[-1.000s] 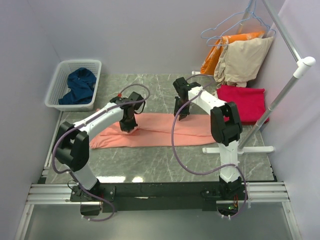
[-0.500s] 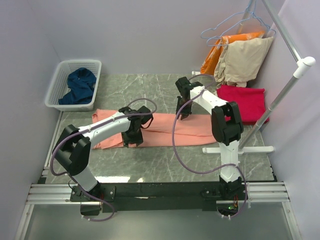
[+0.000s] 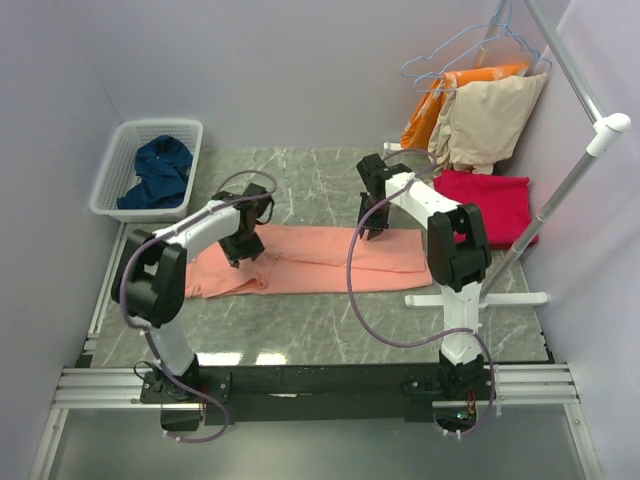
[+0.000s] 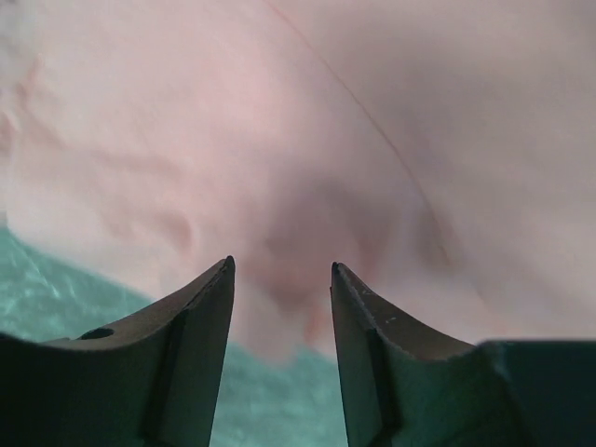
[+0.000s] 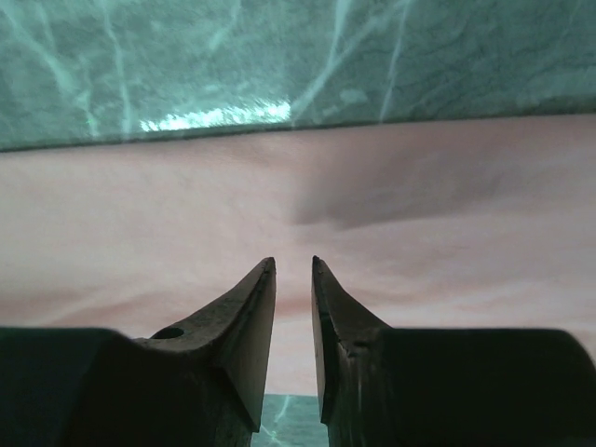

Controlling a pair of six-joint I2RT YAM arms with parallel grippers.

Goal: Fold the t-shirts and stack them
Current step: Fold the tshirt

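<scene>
— what fills your right wrist view?
— your right gripper (image 5: 293,265), tips a narrow slit apart, low over the salmon-pink t-shirt (image 5: 140,223); the green marble table (image 5: 466,56) lies beyond, catching light.

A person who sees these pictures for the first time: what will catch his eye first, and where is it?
First, the salmon-pink t-shirt spread across the middle of the marble table, with the left gripper and the right gripper both low over it. Then the crimson-red t-shirt folded at the back right, and the navy-blue t-shirt crumpled in the white basket at the back left.
</scene>
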